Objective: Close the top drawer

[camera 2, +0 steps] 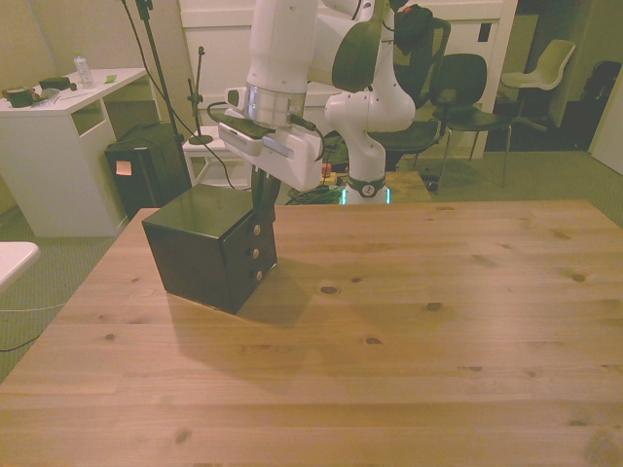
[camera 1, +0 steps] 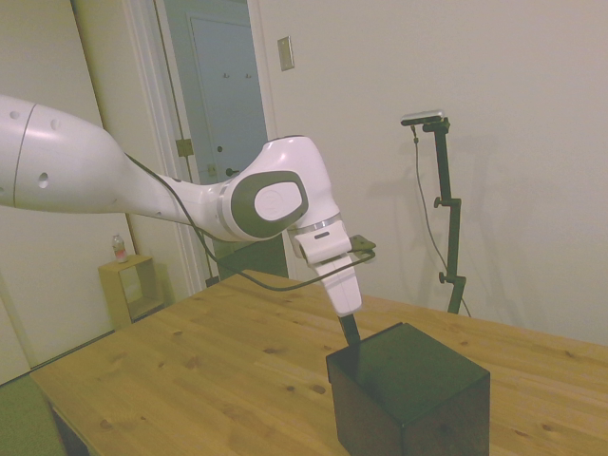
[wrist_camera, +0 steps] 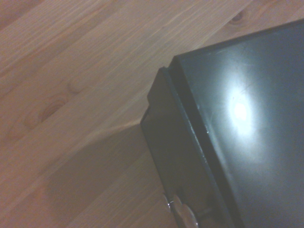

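The small glossy black cabinet [camera 2: 200, 248] stands on the wooden table toward the front view's left, its flat top [camera 1: 413, 372] catching the light. Three small knobs run down its front face. The top drawer [camera 2: 243, 236] is the uppermost section; in the wrist view its front [wrist_camera: 166, 137] sticks out only a narrow step beyond the top panel, with a knob [wrist_camera: 183, 214] below. My gripper [camera 2: 265, 214] points down right at the drawer's front, fingers together with nothing between them. In the side view the gripper [camera 1: 351, 332] dips behind the cabinet's far edge, and the drawer front is hidden.
Bare wooden table [camera 2: 409, 331] stretches to the front view's right of the cabinet. Off the table are a white desk [camera 2: 58, 112], a black box on the floor [camera 2: 146, 170] and chairs [camera 2: 467, 92]. A small wooden shelf [camera 1: 133, 285] stands by the wall.
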Robot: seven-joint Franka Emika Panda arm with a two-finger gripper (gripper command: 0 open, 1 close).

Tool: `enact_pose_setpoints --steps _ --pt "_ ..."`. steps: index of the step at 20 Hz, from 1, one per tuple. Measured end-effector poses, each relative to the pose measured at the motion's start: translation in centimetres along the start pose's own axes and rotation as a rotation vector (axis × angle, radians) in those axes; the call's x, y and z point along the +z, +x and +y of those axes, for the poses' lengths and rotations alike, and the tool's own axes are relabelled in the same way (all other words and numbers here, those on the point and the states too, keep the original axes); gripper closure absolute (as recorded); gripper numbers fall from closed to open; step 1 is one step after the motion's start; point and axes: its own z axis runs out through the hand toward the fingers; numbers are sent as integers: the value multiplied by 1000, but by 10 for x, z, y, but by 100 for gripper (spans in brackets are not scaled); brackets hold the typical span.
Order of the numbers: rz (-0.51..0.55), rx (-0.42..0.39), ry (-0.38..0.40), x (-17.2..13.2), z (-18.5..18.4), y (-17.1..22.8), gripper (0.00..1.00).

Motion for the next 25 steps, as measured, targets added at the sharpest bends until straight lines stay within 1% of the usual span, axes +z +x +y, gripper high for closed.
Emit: enact_pose_setpoints --steps 7,14,20,23,25 --pt "3 15 -19 3 -3 4 100" --pt "0 11 -14 2 -5 1 100" --pt "-12 -45 49 -10 -23 -34 100" --pt "-39 -80 105 -19 -27 -53 100" --pt "-69 -109 141 -30 -24 -67 100"
